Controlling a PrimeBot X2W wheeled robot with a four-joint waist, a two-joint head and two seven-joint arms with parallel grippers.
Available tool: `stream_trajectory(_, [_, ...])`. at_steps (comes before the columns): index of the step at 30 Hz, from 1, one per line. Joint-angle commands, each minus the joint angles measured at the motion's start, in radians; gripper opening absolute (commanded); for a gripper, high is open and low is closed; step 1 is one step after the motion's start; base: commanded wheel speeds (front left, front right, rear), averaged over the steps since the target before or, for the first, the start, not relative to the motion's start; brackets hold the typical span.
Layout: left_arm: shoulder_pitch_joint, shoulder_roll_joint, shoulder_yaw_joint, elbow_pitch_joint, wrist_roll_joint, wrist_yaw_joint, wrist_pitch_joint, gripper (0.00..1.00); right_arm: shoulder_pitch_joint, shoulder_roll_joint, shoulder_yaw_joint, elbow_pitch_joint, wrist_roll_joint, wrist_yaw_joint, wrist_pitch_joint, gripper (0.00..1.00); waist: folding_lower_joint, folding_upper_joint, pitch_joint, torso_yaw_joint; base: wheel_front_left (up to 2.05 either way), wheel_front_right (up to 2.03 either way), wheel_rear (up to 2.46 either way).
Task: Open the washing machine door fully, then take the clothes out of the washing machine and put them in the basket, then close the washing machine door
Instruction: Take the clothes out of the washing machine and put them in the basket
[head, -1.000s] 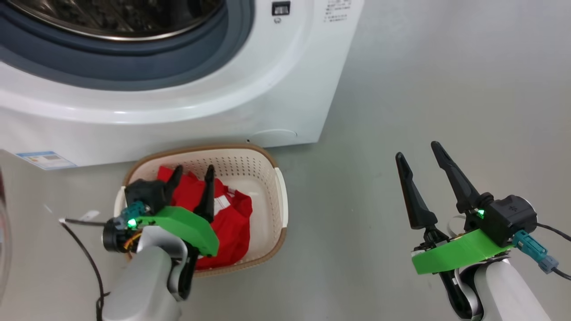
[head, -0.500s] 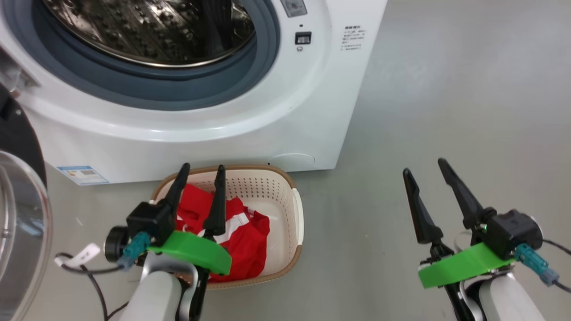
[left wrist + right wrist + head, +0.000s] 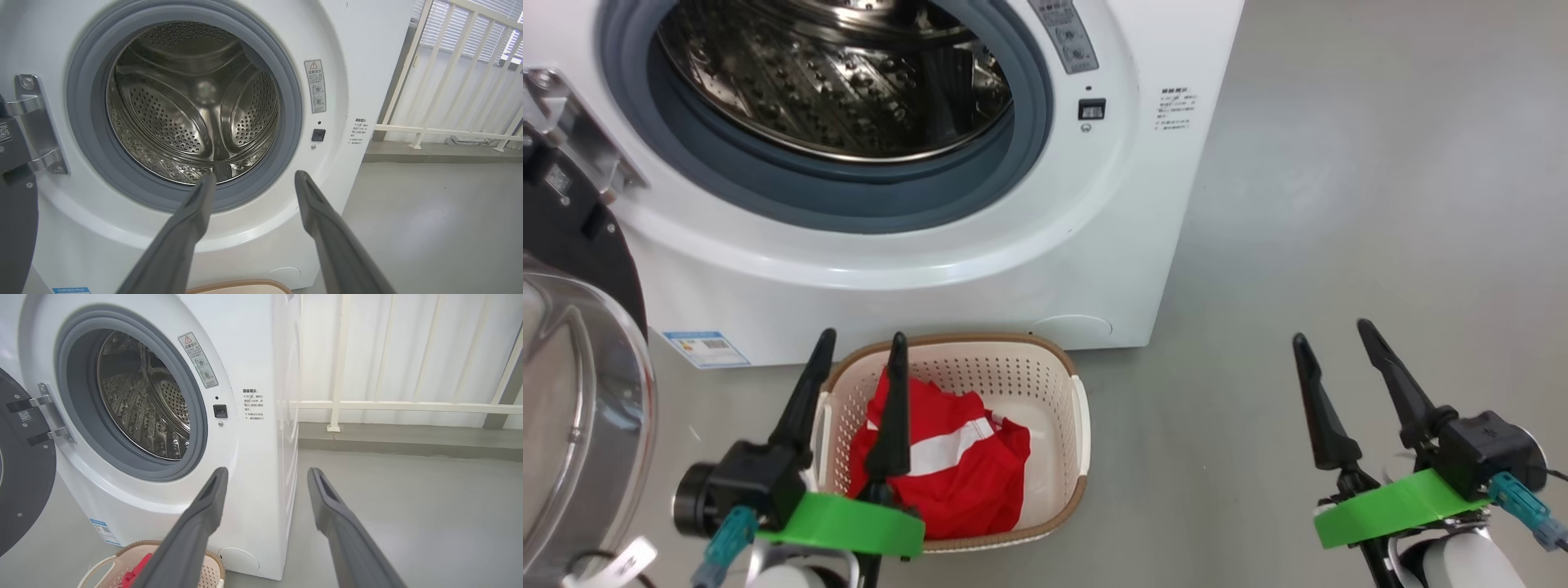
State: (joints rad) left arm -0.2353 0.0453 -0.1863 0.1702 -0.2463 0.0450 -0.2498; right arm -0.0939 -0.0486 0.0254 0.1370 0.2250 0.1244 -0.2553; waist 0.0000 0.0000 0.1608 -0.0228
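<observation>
The washing machine (image 3: pixel 1029 269) stands with its steel drum (image 3: pixel 849 73) bare inside. Its door (image 3: pixel 580 392) hangs swung wide at the left, glass bowl toward me. On the floor before it sits the basket (image 3: pixel 1083 425), and the red, white-striped clothes (image 3: pixel 964 482) lie inside. My left gripper (image 3: pixel 863 335) hovers open over the basket's near-left corner, nothing between its fingers. Off to the right, my right gripper (image 3: pixel 1331 330) is open above bare floor. The left wrist view has the left gripper (image 3: pixel 255 175) facing the drum (image 3: pixel 192 106). The right gripper (image 3: pixel 267 470) faces the machine's right corner, basket (image 3: pixel 135 545) below.
Grey floor (image 3: pixel 1339 204) stretches to the right of the machine. A white railing (image 3: pixel 449 81) runs behind it on the right, also seen as the railing (image 3: pixel 367 404) in the right wrist view. A tagged cable (image 3: pixel 629 563) lies by my left arm.
The head camera has tilted up, bringing the drum and door into view. My left gripper has drawn back from over the clothes toward the basket's near edge. Both grippers stayed open.
</observation>
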Motion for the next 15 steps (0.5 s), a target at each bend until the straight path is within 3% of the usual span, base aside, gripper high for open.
stream_trajectory(1, [0.022, 0.014, 0.043, -0.054, 0.011, 0.000, -0.012, 1.00, 0.006, -0.002, 0.010, -0.029, -0.009, 0.006, -0.006, 1.00, 0.0000, 0.0000, -0.018, 0.004, 0.00, 0.00, 0.00])
stream_trajectory(15, [0.185, 0.049, 0.103, -0.114, 0.040, 0.018, -0.012, 1.00, 0.084, -0.002, -0.023, -0.037, -0.013, 0.006, -0.006, 1.00, 0.0000, 0.0000, -0.120, 0.005, 0.00, 0.00, 0.00])
